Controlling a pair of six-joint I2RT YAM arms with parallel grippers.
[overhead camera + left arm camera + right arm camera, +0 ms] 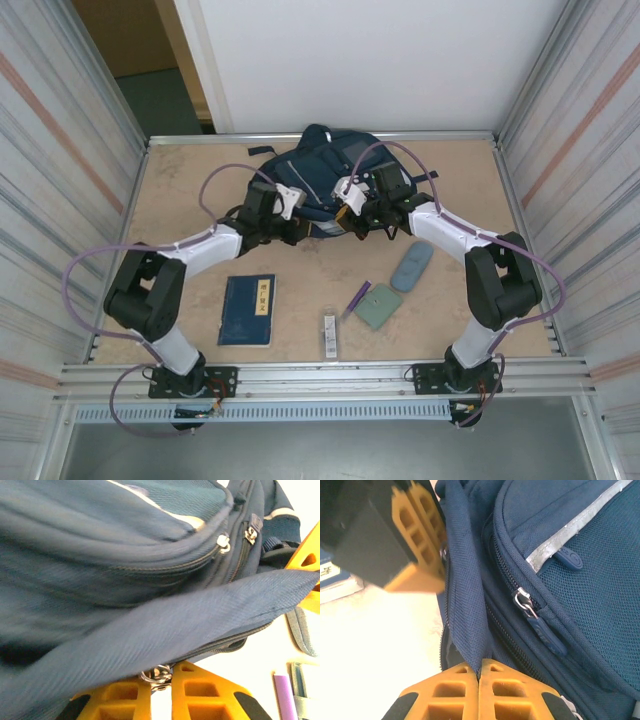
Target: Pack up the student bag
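The student bag (325, 165) is a navy-blue backpack lying at the back middle of the table. My left gripper (296, 208) is at its front left edge. In the left wrist view its yellow fingers (202, 690) are shut on a small metal zipper pull (156, 674) under a taut band of navy fabric (165, 635). My right gripper (345, 212) is at the bag's front edge, just right of the left one. Seen from the right wrist, the right gripper (479, 669) is shut on a fold of the bag's fabric (467, 605) beside an open zipper line. The front pocket zipper (526, 602) is closed.
In front of the bag lie a dark-blue book (247, 310), a teal case (411, 267), a grey-green flat pouch (378, 306), a purple pen (357, 297) and a small white strip (331, 335). Striped curtains close in the table's left and right sides.
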